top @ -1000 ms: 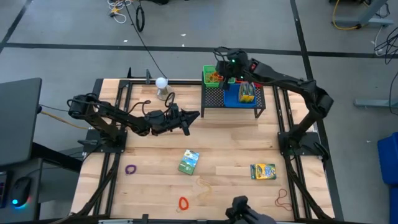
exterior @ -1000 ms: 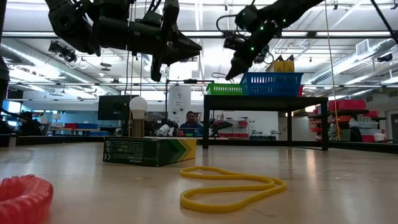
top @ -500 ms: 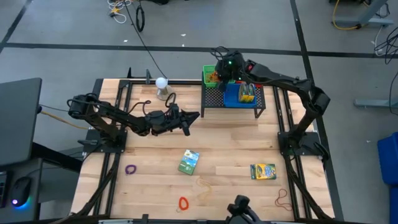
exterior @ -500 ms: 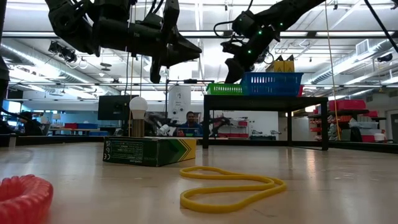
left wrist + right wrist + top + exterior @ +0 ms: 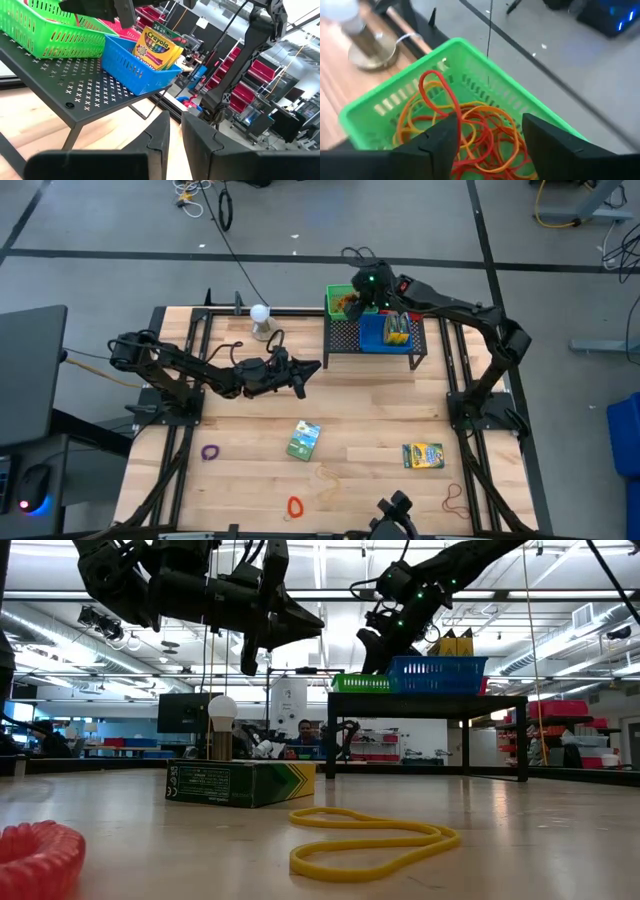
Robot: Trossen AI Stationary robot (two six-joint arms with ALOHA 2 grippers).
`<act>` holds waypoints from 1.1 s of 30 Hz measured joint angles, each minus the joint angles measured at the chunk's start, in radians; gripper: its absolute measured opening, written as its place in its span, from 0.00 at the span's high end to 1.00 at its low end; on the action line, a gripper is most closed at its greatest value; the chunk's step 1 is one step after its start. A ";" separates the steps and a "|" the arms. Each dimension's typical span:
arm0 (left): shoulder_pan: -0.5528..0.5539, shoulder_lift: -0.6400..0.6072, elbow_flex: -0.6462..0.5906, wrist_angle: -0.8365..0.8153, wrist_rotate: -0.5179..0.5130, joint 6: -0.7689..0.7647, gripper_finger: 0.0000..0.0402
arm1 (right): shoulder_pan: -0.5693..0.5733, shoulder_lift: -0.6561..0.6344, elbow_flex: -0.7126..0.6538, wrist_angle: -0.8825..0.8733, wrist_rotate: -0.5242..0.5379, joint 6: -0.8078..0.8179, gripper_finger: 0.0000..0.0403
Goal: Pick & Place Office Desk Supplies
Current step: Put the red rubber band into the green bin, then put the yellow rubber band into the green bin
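Observation:
My right gripper (image 5: 490,142) hangs open over the green basket (image 5: 380,107) on the black mesh rack (image 5: 345,340), fingers slanting down. Inside the basket lies a tangle of red and orange rubber bands (image 5: 482,125); one red band (image 5: 437,82) stands up out of it against the gripper's left finger. The fingers touch nothing else. My left gripper (image 5: 312,366) waits level above the table's middle left, fingers nearly together with nothing between them. On the table lie a green crayon box (image 5: 303,439), a yellow-green crayon box (image 5: 422,455), a yellow rubber band (image 5: 370,840), a purple loop (image 5: 210,451) and a red loop (image 5: 294,506).
A blue basket (image 5: 130,70) holding crayon boxes (image 5: 157,47) stands beside the green one on the rack. A white ball on a round stand (image 5: 260,315) is at the far edge, left of the rack. A reddish rubber band (image 5: 455,498) lies at the near right corner.
My right gripper has rolled about its own axis above the green basket, and its fingers have opened. It has stayed over the basket. My left arm has kept still.

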 joint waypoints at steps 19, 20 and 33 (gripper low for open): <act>0.000 0.000 0.000 -0.013 0.000 -0.008 0.87 | -0.092 -0.003 0.000 -0.002 -0.190 0.496 0.22; 0.000 0.000 0.000 -0.016 0.000 -0.008 0.87 | -0.092 -0.006 0.000 -0.001 -0.190 0.482 0.22; 0.001 0.000 0.000 -0.140 0.038 -0.109 0.87 | -0.040 -0.329 -0.015 -0.139 -0.271 0.101 0.43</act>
